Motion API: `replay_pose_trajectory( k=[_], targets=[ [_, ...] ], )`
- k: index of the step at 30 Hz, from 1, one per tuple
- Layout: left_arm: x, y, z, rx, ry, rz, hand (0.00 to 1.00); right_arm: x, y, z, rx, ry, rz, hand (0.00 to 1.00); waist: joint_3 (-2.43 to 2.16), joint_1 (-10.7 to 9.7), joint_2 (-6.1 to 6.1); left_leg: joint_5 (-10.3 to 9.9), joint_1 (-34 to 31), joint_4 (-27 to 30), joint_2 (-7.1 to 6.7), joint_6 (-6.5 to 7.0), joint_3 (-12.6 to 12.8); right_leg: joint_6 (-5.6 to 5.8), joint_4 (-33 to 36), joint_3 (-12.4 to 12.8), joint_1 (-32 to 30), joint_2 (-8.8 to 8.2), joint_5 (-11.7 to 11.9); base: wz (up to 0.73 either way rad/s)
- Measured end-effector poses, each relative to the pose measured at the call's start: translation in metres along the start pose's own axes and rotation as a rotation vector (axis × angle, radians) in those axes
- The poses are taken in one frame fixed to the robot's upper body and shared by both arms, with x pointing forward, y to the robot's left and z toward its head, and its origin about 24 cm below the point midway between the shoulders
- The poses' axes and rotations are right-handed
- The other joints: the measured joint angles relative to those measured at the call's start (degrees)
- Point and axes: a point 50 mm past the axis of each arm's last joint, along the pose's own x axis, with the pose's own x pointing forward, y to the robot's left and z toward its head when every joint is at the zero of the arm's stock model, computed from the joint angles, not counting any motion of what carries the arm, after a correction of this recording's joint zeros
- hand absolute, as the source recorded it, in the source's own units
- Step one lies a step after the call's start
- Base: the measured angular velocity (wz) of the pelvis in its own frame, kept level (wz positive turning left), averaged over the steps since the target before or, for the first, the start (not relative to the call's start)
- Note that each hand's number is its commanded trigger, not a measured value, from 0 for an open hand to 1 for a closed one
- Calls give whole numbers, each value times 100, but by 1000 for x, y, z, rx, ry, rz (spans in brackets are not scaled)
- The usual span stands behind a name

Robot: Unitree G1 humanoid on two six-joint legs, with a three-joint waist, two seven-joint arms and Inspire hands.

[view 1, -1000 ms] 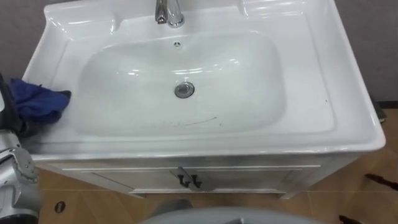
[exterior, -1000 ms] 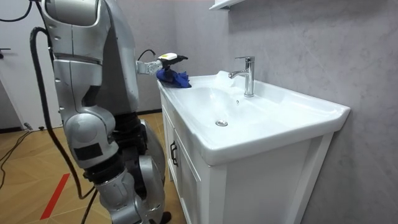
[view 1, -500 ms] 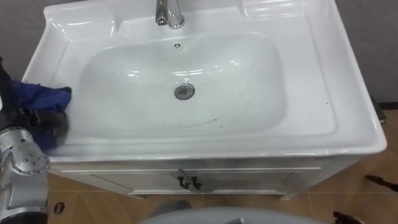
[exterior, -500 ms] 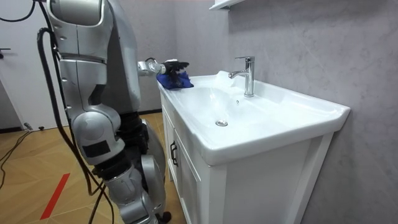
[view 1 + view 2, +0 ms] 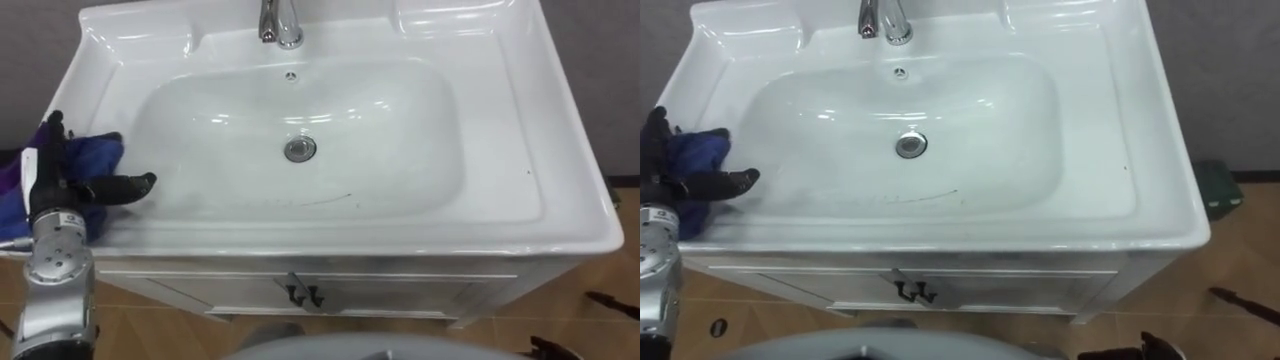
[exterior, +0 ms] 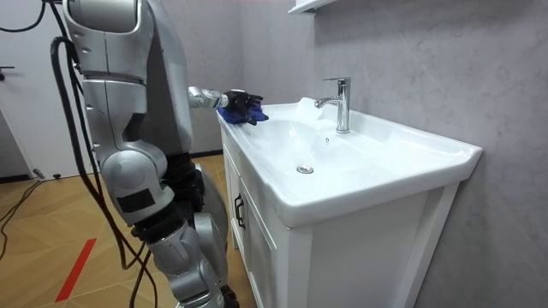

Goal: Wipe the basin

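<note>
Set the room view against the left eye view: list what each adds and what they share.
Room view: the wooden floor, the grey wall and a shelf. Left eye view: a thin dark streak in the bowl. Both: the white basin, tap, drain, and the left hand lying on the blue cloth at the basin's edge.

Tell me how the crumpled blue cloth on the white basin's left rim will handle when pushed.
Probably floppy: the crumpled blue cloth lies in soft folds under the left hand, so it may bunch. The glossy white basin looks slick, so it should slide.
</note>
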Motion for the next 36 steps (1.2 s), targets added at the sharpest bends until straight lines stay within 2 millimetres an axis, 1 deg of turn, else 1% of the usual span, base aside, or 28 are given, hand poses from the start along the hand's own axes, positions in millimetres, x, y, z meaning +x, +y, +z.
replay_pose_trajectory(
  k=[2, 3, 4, 7, 9, 13, 14, 18, 22, 25, 27, 30, 34, 36],
  targets=[
    [1, 3, 3, -5, -10, 13, 0, 0, 0, -1, 0, 3, -4, 0, 0, 0, 3, 0, -2, 0, -2, 0, -16, 0, -3, -2, 3, 6, 0, 0],
    [1, 5, 5, -7, -21, 26, 0, 0, 1, -2, 1, 8, -4, 0, 11, -2, -12, 0, -2, -3, -4, 0, -24, 1, -4, -10, 6, 8, 0, 0],
    [1, 6, 7, -9, -29, 32, 0, 0, 1, -3, 1, 11, -3, 0, 12, 2, -11, 0, -2, -3, -4, 0, -25, 0, -5, -13, 7, 9, 0, 0],
    [2, 11, 13, -21, -66, 79, 0, 0, 5, -9, 4, 33, 6, 0, 32, 12, -17, 0, -6, -4, -5, 0, -29, 1, -8, -20, 5, 10, 0, 0],
    [3, 16, 19, -30, -90, 124, 0, 0, 6, -9, 4, 36, 8, 0, 54, 11, -18, 0, -18, -4, -9, 0, -31, 1, -13, -21, -3, 7, 0, 0],
    [3, 21, 28, -10, -136, 176, 0, 0, 6, -9, 5, 32, 9, 0, 60, 20, -40, 0, -44, -17, -15, 0, -31, 3, -20, -16, -36, 4, 2, 0],
    [2, 22, 31, -3, -154, 195, 0, 0, 6, -8, 5, 30, 9, 0, 58, 21, -42, 0, -48, -20, -17, 0, -31, 6, -34, -18, -36, 6, 3, 0],
    [-1, 26, 48, -20, -241, 251, 0, -1, 5, -10, 4, 27, 9, 0, 30, 30, -64, 0, -52, -18, -32, 0, -44, 33, -109, -23, -1, 19, 25, 2],
    [-4, 34, 55, 16, -293, 339, 0, -1, 4, -12, -4, 27, 8, 0, 30, 11, -64, -2, 41, -72, -61, 3, -81, 53, -105, -16, 88, 14, 38, 0],
    [-6, 40, 57, 8, -320, 412, 0, -2, 4, -13, -3, 23, 7, 0, 30, 19, -42, -2, 122, -160, -81, 3, -116, 55, -108, -3, 130, 9, 39, 2],
    [-7, 41, 58, 1, -325, 446, 0, -2, 3, -16, -2, 32, 4, 0, 44, 20, -23, -2, 168, -171, -101, 2, -165, 57, -112, 7, 180, 5, 40, 5],
    [-8, 44, 58, -12, -339, 505, 0, -2, 3, -17, -9, 31, 3, 0, 58, 69, 23, -2, 180, -170, -101, 3, -171, 57, -142, 108, 174, 13, 39, -1],
    [-10, 50, 58, -27, -347, 578, 0, -2, 4, -17, -13, 34, 4, 0, 40, 151, 38, 0, 192, -173, -110, 6, -152, 62, -187, 180, 186, 28, 41, -4],
    [-13, 60, 57, -39, -346, 654, 0, -2, 4, -16, -18, 21, 7, 0, 37, 160, 31, 1, 199, -175, -116, 7, -153, 71, -200, 214, 192, 41, 47, 0]
  ],
)
